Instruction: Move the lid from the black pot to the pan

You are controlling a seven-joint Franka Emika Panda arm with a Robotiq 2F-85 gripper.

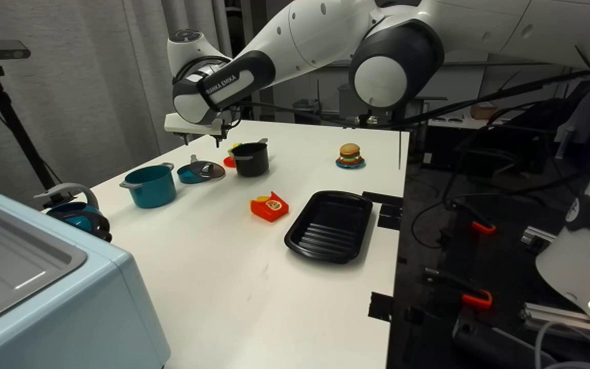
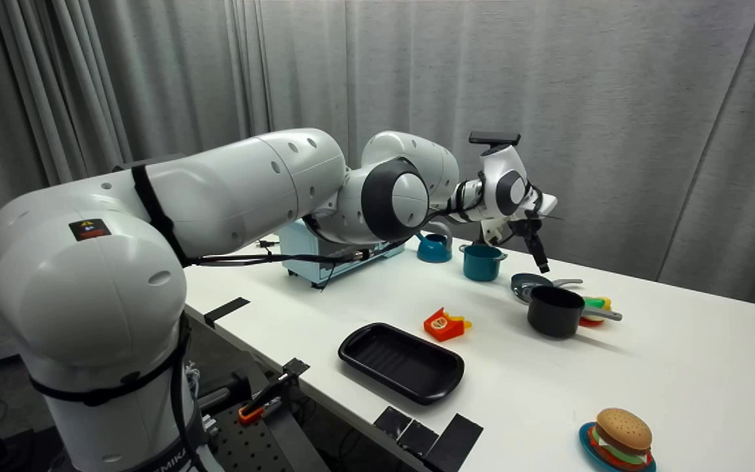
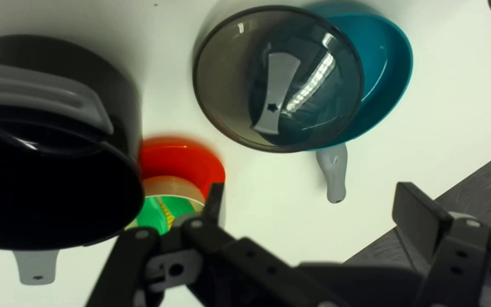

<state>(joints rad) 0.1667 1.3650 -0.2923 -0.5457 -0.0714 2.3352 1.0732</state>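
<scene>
The lid is smoky, see-through and round, with a grey knob. In the wrist view the lid rests off-centre on the small teal pan, overhanging on the side toward the black pot. The black pot stands uncovered beside them; it also shows in both exterior views. The pan has a grey handle. My gripper is open and empty, raised above the table near the pan's handle; it also shows in an exterior view. It touches neither lid nor pan.
A teal pot and a kettle stand near the pan. A red dish with toy food sits against the black pot's side. A fries box, black grill pan, toy burger and light-blue oven are also on the table.
</scene>
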